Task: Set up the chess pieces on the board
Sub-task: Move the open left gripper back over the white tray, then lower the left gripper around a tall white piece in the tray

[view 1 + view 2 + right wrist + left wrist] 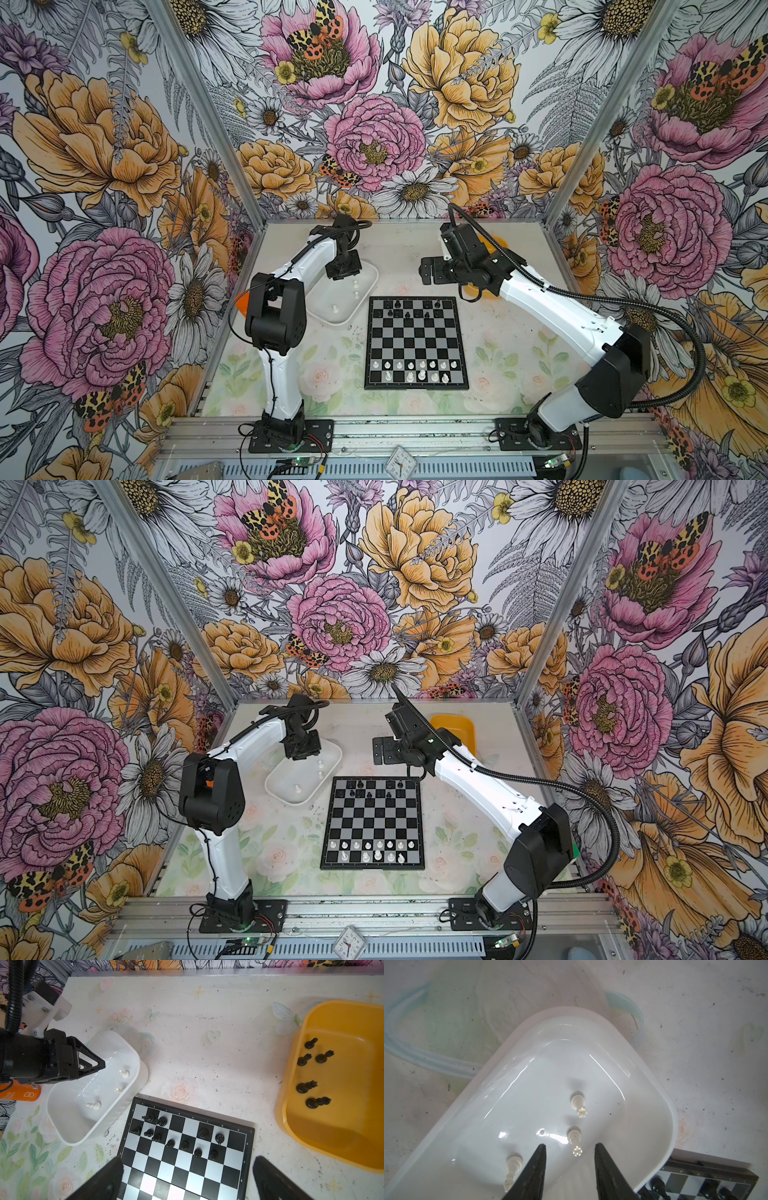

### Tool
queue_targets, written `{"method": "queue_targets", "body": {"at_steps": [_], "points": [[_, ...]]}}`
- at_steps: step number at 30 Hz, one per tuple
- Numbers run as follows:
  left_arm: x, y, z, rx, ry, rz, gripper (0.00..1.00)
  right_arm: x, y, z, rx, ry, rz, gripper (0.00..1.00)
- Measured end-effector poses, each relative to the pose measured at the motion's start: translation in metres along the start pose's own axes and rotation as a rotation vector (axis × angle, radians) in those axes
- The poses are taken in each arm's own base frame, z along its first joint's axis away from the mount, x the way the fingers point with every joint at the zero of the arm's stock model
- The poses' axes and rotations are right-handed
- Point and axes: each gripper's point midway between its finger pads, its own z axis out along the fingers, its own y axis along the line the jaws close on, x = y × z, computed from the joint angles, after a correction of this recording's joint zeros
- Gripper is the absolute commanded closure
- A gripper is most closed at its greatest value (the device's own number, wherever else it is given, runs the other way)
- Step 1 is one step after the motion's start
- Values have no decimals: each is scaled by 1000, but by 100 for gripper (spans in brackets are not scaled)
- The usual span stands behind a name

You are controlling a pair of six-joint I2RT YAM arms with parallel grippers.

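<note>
The left gripper (570, 1144), jaws partly spread and empty, hangs over the white tub (324, 312) left of the board's (417, 340) upper left corner in a top view, an upright white piece (574, 1139) in line between its jaws, far from the wide-open right gripper (188, 1161).

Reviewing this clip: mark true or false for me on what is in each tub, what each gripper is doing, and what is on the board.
1. Three white pieces stand in the white tub. True.
2. The yellow tub is empty. False: five black pieces are in it.
3. The left gripper grips a white piece. False: its jaws are apart above the white tub, touching nothing.
4. The right gripper is open and holds nothing. True.
5. The board carries both colours. True: black chessmen on the far side, white chessmen on the near side.
</note>
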Motion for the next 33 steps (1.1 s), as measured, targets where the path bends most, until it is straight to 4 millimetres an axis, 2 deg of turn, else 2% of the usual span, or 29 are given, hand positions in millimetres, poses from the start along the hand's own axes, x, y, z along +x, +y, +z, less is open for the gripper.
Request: {"method": "queue_targets", "body": {"at_steps": [11,16,24,33], "points": [[-5,-13,19,10,20,28,61,-3,-11,3,14,2,21,0],[-1,-12,30,0,42,31,62,-3,-13,4,19,3,25,0],[0,-12,33,-3,49,40,64,-5,-18,5,23,0,35,0],[8,-8,52,-27,90,56,65,-7,-23,5,27,-1,45,0]]}}
